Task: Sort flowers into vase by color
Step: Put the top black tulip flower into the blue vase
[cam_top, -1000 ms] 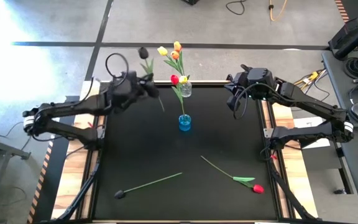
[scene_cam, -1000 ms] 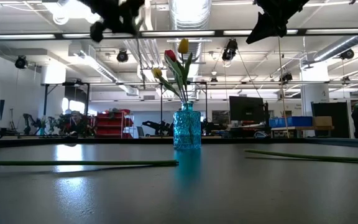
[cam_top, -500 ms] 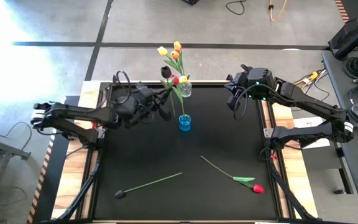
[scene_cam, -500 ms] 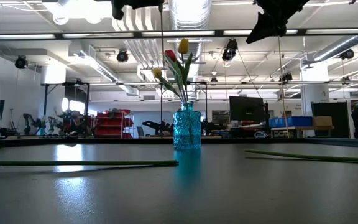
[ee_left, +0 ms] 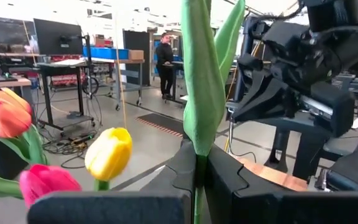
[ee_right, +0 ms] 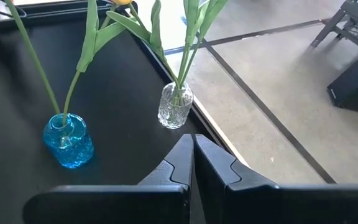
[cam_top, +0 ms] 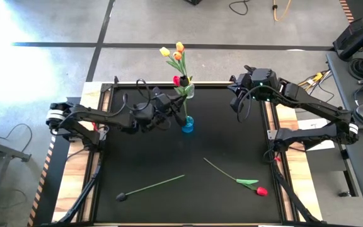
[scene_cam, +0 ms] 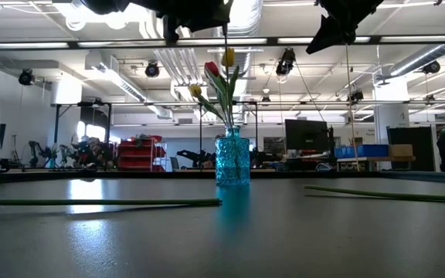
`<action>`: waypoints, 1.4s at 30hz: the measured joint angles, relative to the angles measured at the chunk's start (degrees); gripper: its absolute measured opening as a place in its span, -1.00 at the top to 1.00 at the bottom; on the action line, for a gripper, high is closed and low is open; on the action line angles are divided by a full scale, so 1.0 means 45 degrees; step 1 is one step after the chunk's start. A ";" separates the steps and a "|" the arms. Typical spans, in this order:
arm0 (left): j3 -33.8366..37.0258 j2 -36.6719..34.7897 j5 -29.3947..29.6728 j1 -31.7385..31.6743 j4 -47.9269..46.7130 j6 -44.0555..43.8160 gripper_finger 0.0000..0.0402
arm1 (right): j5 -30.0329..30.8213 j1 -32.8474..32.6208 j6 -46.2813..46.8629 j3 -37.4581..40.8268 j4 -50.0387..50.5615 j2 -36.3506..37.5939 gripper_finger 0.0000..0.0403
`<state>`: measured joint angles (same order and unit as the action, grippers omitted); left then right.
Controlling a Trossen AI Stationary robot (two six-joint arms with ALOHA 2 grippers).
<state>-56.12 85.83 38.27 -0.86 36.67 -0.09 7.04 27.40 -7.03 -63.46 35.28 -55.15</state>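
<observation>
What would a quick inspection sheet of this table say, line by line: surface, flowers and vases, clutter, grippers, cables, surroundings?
Surface: black table, wooden strips along its sides.
Job's things: blue vase holding flowers; clear vase at the far edge with yellow and orange flowers; a dark-headed flower and a red flower lying flat near the front.
Clutter: nothing seen.
Grippers: left gripper shut on a green stem, raised beside the blue vase; right gripper shut, holding nothing, raised near the far right corner.
Cables: loops on both arms; loose cables on the floor beyond.
Surroundings: workshop with benches and monitors; a person standing far off.
</observation>
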 joint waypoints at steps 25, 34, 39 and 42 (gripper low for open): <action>0.0004 0.0683 0.0008 -0.0010 -0.2049 -0.0476 0.99 | 0.0001 0.0000 -0.0400 -0.0613 0.0099 0.0009 0.95; 0.0000 0.0680 0.0013 -0.0010 -0.2816 -0.0866 0.78 | 0.0001 0.0000 -0.0432 -0.0613 0.0099 0.0009 0.95; 0.0000 0.0659 0.0013 -0.0010 -0.2907 -0.1233 0.59 | 0.0001 0.0000 -0.0442 -0.0613 0.0099 0.0008 0.95; 0.0000 0.0659 0.0014 -0.0010 -0.3308 -0.1529 0.48 | 0.0001 0.0000 -0.0442 -0.0613 0.0099 0.0009 0.95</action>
<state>-56.12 88.79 38.33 -0.91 21.79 -6.97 7.05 27.40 -9.02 -66.22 35.73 -55.11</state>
